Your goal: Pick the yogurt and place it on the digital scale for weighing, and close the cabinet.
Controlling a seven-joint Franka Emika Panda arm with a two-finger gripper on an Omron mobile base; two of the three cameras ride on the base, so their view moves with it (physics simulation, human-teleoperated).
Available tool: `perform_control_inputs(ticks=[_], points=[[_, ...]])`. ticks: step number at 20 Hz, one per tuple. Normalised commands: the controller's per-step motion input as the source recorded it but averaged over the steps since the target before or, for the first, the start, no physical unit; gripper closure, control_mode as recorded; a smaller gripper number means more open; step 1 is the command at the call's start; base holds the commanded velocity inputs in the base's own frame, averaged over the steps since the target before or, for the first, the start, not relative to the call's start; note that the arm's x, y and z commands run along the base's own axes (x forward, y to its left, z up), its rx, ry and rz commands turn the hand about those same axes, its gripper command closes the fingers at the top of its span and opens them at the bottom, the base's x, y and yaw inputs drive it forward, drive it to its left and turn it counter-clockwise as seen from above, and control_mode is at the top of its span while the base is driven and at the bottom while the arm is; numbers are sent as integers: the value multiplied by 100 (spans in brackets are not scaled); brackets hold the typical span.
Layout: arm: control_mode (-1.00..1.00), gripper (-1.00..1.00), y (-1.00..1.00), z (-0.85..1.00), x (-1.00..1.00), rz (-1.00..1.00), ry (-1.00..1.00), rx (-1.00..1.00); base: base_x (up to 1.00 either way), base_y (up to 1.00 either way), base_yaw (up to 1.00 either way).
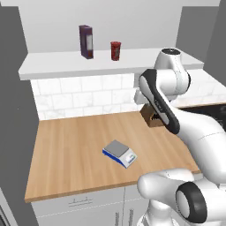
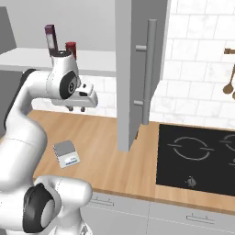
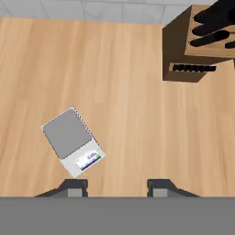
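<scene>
Yogurt [image 1: 115,50] stands upright on the white shelf [image 1: 57,64] inside the open cabinet [image 2: 137,55], a small dark red cup with a red lid, just beside a taller dark purple carton [image 1: 86,41] that sits to its left in the left base view. Both are well above the wooden table [image 1: 66,150]. On that table the digital scale [image 1: 120,153] lies flat near the middle, a little toward the front edge, turned at an angle to the table's edges, its grey plate bare and its small display facing the front. From the hand view the scale [image 3: 72,141] sits off to the left of the pincer [image 3: 117,188], whose two dark fingertips [image 3: 75,187] stand wide apart with nothing between them; it holds nothing. The pincer [image 2: 75,109] hangs in the air over the table, pointing down, well apart from the shelf and from the yogurt. A brown knife block [image 3: 197,43] stands near the back edge of the table by the tiled wall. One cabinet door [image 2: 133,73] swings out wide over the table, its long metal bar handle [image 2: 148,71] showing, next to a black cooktop [image 2: 197,158] at the table's right end.
</scene>
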Motion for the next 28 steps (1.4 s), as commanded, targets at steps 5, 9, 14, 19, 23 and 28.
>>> perform_control_inputs(ticks=[5,9,14,19,23,28], points=[[-100,-100,26,0,-51,7,-18,0,0,0,0],[-100,-100,27,44,-63,8,-59,0,0,0,0],[-100,-100,23,88,-27,6,-41,2,0,0,0],[-100,-100,18,99,-15,4,-31,0,0,0,0],[-100,-100,17,56,-5,8,-25,0,0,0,0],[-100,-100,13,37,0,12,-30,0,0,0,0]])
